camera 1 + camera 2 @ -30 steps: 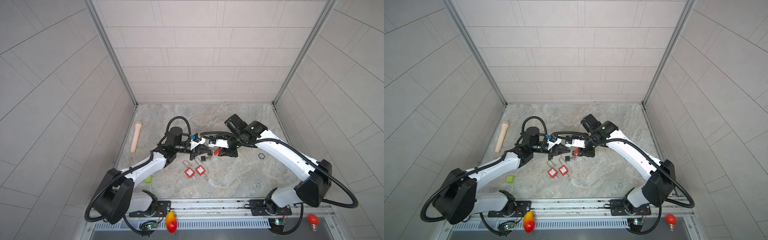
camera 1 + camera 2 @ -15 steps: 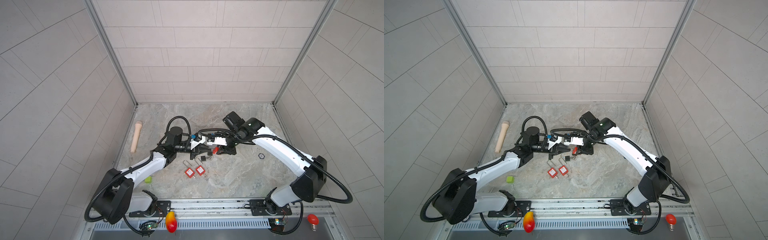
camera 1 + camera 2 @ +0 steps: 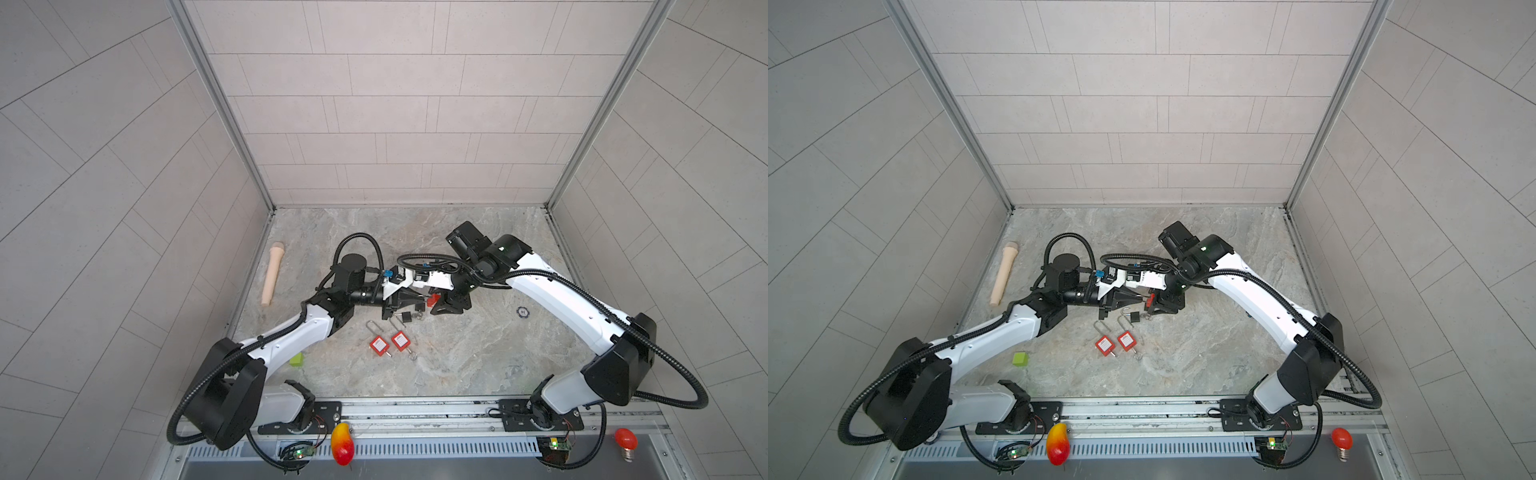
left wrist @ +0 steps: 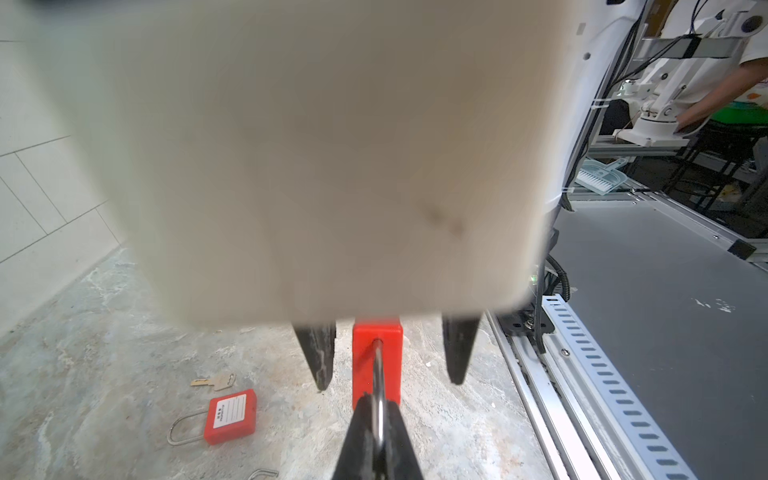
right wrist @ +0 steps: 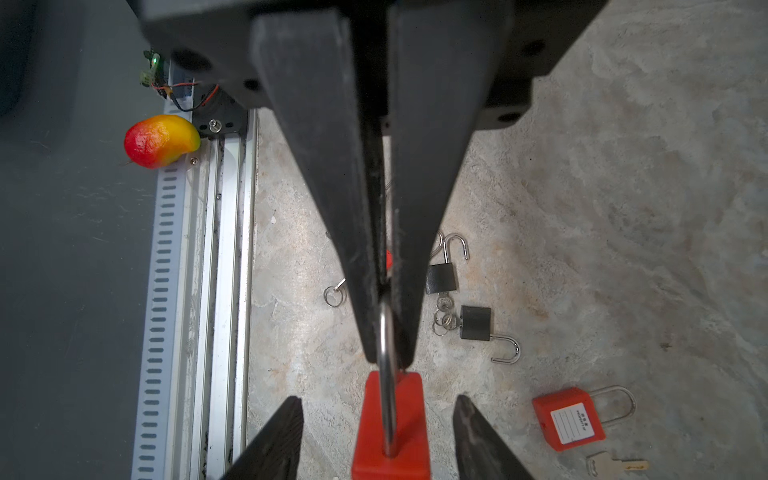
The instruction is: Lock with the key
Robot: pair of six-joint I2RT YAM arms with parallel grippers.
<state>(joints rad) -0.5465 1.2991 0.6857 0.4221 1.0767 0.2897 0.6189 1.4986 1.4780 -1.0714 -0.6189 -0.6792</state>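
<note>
The left gripper (image 5: 388,361) pinches the smooth steel shackle (image 5: 387,328) of a red padlock (image 5: 390,428) with a boxy plastic body, over the mottled stone counter (image 5: 623,166). The right gripper (image 4: 388,385) is spread, with one tapered black finger on each side of that body, not touching it. A flat brass-coloured key (image 5: 615,463) lies on the counter just beside a second red padlock (image 5: 569,417).

Blurred pale housing (image 4: 311,158) fills left wrist view — red padlock (image 5: 370,432) cropped in right wrist view.
</note>
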